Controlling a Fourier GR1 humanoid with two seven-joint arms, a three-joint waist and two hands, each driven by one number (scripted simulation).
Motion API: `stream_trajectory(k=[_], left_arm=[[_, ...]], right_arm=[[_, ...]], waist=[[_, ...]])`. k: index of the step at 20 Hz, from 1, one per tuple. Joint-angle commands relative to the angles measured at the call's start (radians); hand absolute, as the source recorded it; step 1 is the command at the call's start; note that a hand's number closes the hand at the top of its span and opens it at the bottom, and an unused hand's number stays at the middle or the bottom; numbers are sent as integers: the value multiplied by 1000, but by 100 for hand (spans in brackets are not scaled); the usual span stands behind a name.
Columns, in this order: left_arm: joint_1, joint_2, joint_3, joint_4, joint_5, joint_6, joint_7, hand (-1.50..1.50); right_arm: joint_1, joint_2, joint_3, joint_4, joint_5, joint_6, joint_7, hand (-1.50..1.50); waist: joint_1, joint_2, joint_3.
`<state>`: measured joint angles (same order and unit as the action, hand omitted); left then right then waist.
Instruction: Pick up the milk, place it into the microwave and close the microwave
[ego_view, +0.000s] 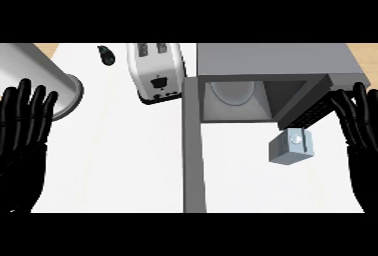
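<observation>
- From my station I see the white worktop (118, 165) from steeply above, with the microwave (273, 60) standing at its far right part.
- The microwave door (193, 150) is swung fully open; I see it edge-on as a long grey strip running from the oven's left front corner toward the near edge of the worktop.
- Inside the cavity I can make out the pale round turntable (233, 92) against the grey inner walls.
- The milk (292, 146) is a small grey-blue carton with a round cap on top. It stands on the worktop just outside the cavity's right front corner, to the right of the open door.
- My right robot hand (359, 125) shows at the right edge, fingers straight and spread, pointing up. It is near the milk, on its right, but apart from it, and it holds nothing.
- My left robot hand (26, 117) rests at the left edge, fingers also straight and spread, holding nothing, well apart from the milk.
- A silver toaster (156, 70) stands left of the microwave, close beside it, its slots facing up.
- A small dark object (106, 54) lies at the far edge, left of the toaster; I cannot tell what it is.
- A grey cylindrical vessel (52, 80) sits at the far left, partly behind my left robot hand.
</observation>
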<state>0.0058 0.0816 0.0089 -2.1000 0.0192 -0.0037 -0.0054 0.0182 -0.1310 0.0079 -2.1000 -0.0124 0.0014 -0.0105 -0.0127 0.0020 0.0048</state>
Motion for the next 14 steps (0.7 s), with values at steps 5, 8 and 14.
stream_trajectory(k=[5, 8, 14], left_arm=[[-112, 98, 176, 140, 172, -103, -12, -150], [6, 62, 175, 87, 186, -75, 48, -150], [21, 111, 249, 32, 266, -115, 117, -150]], right_arm=[[-120, 27, 55, 12, -4, 25, 12, -150], [-76, -10, 90, -116, -35, 56, 204, -150], [59, 2, 125, -205, -20, 91, 195, -150]], waist=[[15, -1, -5], [16, -5, -6], [12, -4, -5]])
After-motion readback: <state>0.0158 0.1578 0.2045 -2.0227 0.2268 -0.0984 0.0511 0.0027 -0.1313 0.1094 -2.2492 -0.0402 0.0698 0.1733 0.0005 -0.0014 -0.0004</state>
